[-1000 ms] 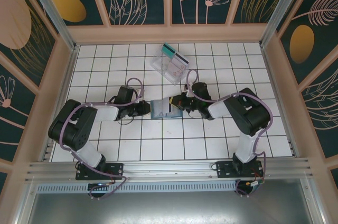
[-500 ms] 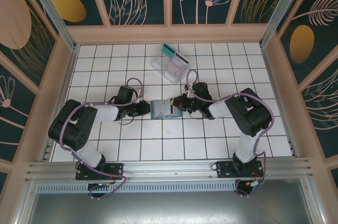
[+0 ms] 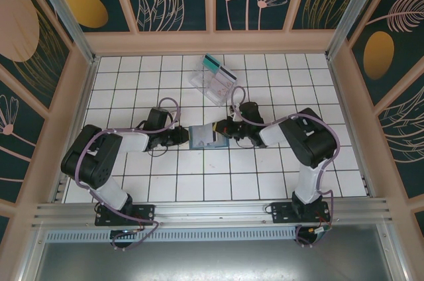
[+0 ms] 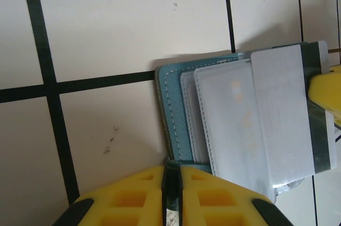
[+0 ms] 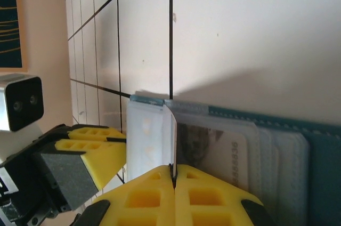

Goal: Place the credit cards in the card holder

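Note:
The dark-teal card holder (image 3: 200, 139) lies open on the tiles between both arms, its blue-grey slot pockets (image 4: 198, 116) facing up. My left gripper (image 4: 172, 170) is slightly open at the holder's near edge, also seen from above (image 3: 185, 136). My right gripper (image 5: 173, 170) is shut on a whitish card with a dark stripe (image 4: 282, 116), held edge-on (image 5: 172, 135) over the pockets at the holder's right side. A teal-green card (image 3: 211, 62) and another pale striped card (image 3: 226, 72) stand at the clear tray. A printed card (image 5: 234, 156) shows inside a pocket.
The clear plastic tray (image 3: 211, 86) sits on the tiles behind the grippers, near the back wall. Wooden walls ring the white tiled floor (image 3: 132, 89). The left gripper's yellow finger and camera (image 5: 80, 151) crowd the holder's far side in the right wrist view.
My right gripper has stayed in about the same place with the card, over the holder's pockets. The left gripper and the holder have stayed put.

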Action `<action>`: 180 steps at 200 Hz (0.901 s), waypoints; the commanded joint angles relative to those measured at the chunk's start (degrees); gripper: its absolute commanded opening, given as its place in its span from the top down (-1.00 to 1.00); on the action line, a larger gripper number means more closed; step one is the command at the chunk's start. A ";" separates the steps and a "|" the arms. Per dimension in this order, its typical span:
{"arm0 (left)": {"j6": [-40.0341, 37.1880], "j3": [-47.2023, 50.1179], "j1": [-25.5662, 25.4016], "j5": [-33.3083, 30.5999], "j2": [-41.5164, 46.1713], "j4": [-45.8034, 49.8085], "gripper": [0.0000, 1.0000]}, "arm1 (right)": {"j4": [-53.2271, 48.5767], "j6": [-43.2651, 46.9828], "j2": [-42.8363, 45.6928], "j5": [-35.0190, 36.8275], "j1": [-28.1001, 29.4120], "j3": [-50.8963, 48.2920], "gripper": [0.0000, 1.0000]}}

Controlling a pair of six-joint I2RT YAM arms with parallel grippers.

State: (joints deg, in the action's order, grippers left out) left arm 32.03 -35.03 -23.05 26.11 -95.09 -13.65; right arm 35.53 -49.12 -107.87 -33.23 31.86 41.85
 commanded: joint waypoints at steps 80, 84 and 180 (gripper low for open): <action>1.89 0.57 -2.67 0.71 -2.51 0.47 0.70 | -6.01 3.42 -0.26 -0.37 1.75 1.30 1.00; 1.98 0.57 -2.76 0.69 -2.55 0.46 0.70 | -6.66 3.80 0.05 -0.19 1.88 1.43 1.00; 3.38 1.38 -3.58 0.88 -2.74 -1.76 0.71 | -10.96 5.39 3.28 0.96 3.72 0.52 1.00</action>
State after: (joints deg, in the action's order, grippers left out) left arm 34.24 -35.03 -24.45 24.91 -95.50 -15.27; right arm 28.84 -45.39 -105.12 -30.98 33.74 42.85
